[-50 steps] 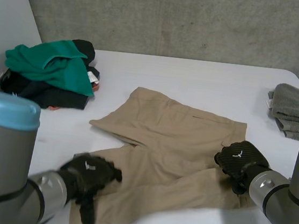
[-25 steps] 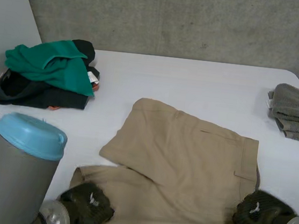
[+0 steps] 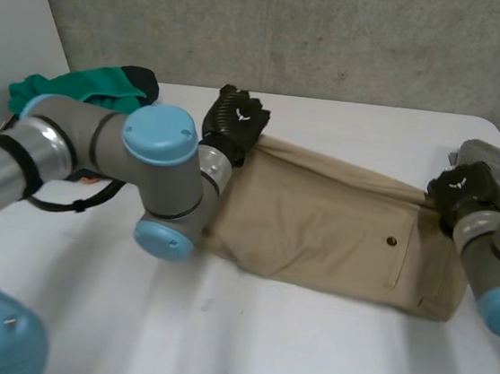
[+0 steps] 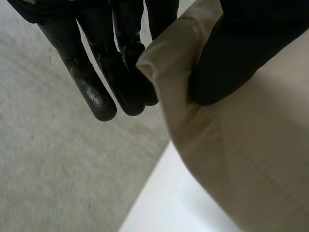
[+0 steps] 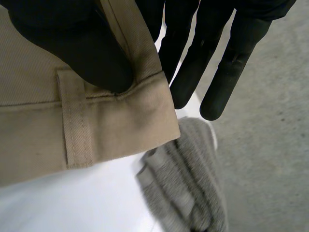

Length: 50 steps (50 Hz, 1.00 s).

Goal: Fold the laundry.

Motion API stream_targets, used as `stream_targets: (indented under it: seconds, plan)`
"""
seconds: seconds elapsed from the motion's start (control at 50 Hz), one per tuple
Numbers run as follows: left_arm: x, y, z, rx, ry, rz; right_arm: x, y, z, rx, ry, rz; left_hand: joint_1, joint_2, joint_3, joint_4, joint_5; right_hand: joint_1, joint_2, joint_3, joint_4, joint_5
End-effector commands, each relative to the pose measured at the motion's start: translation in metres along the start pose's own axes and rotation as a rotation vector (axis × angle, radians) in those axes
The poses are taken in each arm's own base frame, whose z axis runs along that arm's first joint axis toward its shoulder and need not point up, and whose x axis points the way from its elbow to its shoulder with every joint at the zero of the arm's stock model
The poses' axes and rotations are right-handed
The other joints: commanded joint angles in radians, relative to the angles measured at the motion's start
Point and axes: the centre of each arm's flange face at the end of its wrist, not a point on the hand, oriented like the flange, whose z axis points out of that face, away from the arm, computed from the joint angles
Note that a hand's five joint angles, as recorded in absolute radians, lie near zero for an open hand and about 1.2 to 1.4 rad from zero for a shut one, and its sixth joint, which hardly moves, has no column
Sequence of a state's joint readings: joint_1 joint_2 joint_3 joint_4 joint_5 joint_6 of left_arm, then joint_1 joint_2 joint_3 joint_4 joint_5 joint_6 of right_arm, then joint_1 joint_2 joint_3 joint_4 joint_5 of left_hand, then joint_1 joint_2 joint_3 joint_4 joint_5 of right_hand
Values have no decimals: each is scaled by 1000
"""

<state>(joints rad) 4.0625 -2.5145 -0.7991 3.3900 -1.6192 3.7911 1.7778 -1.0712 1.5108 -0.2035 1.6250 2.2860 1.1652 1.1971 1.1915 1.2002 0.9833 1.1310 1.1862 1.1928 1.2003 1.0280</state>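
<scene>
Beige shorts (image 3: 336,224) lie folded in a long band across the middle of the white table (image 3: 285,353). My left hand (image 3: 235,122) is shut on the band's far left corner, raised a little off the table. In the left wrist view the thumb (image 4: 241,53) pinches that beige corner (image 4: 231,159) against the straight fingers (image 4: 96,92). My right hand (image 3: 464,192) is shut on the far right corner at the waistband. In the right wrist view its thumb (image 5: 72,43) presses the waistband (image 5: 38,130), beside a belt loop, against the fingers (image 5: 227,72).
A pile of green and black clothes (image 3: 79,100) sits at the far left, partly behind my left arm (image 3: 157,172). Folded grey towels (image 3: 499,161) lie at the far right, just beyond my right hand, and appear under its fingertips (image 5: 188,188). A concrete wall backs the table.
Both hands have carried the shorts' near edge up and away to the far side, folding them over. The left hand went from open to pinching the cloth.
</scene>
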Motion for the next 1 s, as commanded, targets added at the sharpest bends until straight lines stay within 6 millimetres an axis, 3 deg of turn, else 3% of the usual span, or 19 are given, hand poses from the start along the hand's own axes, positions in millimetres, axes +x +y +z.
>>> stream_targets:
  seconds: [0.02,0.04,0.06,0.14,0.2,0.26,0.28,0.34,0.4,0.52,0.56,0.6,0.62,0.64,0.72,0.82,0.86,0.94,1.0]
  plan:
    - [15,4,20,131,-3,-11,-5,-8,42,95,102,3,-927,-959,-953,-962,-919,-956,-1012,-1018,-1026,-1028]
    - [19,0,19,150,3,-12,-3,-12,43,108,111,16,-815,-847,-841,-850,-807,-956,-1012,-1018,-1026,-1028]
    - [20,0,19,155,6,-13,-4,-13,42,111,109,22,-991,-1023,-1017,-1026,-983,-956,-1012,-1018,-1026,-1028]
    - [23,-10,10,161,20,-19,4,-17,34,116,120,77,-991,-1023,-1017,-1026,-983,-956,-1012,-1018,-1026,-1028]
    - [9,-29,-1,172,17,-22,28,-31,7,135,136,187,-991,-1023,-1017,-1026,-983,-956,-1012,-1018,-1026,-1028]
    - [1,-35,-12,160,22,-32,31,-32,-19,101,78,271,-991,-1023,-1017,-1026,-983,-956,-1012,-1018,-1026,-1028]
    - [-1,-37,-20,147,33,-46,28,-30,-34,57,21,318,-991,-1023,-1017,-1026,-983,-956,-1012,-1018,-1026,-1028]
    - [-1,-38,-31,126,51,-78,14,-17,-50,-36,-93,380,-991,-1023,-1017,-1026,-983,-956,-1012,-1018,-1026,-1028]
    - [-2,-36,-47,92,75,-137,-3,10,-64,-169,-234,481,-991,-1023,-1017,-1026,-983,-956,-1012,-1018,-1026,-1028]
    - [4,-26,-57,47,101,-174,-12,26,-61,-143,-276,547,-991,-1023,-1017,-1026,-983,-938,-993,-1000,-1007,-1009]
    - [5,-24,-58,39,104,-176,-21,33,-54,-145,-286,545,-991,-1023,-1017,-1026,-983,-768,-823,-830,-837,-839]
    - [6,-24,-58,38,106,-176,-27,38,-48,-159,-287,536,-991,-1023,-1017,-1026,-983,-490,-545,-552,-559,-561]
    - [6,-24,-59,34,107,-176,-29,44,-43,-168,-276,524,-991,-1023,-1017,-1026,-983,102,47,40,32,30]
    - [6,-24,-59,35,107,-176,-28,45,-41,-172,-261,513,-991,-1023,-1017,-1026,-983,264,208,202,194,192]
    - [1,-30,-63,37,105,-177,-13,50,-39,-184,-140,385,-991,-1023,-1017,-1026,-983,265,210,203,196,194]
    - [-14,-43,-69,53,86,-199,35,61,-47,-196,15,93,-991,-1023,-1017,-1026,-983,265,210,203,196,194]
    - [-18,-47,-71,61,80,-213,43,62,-46,-198,36,-6,-991,-1023,-1017,-1026,-983,265,210,203,196,194]
    - [-29,-51,-72,67,60,-245,38,28,-45,-62,51,-182,-991,-1023,-1017,-1026,-983,265,210,203,196,194]
    - [-35,-49,-72,61,48,-263,9,-30,-56,191,4,-226,-991,-1023,-1017,-1026,-983,265,210,203,196,194]
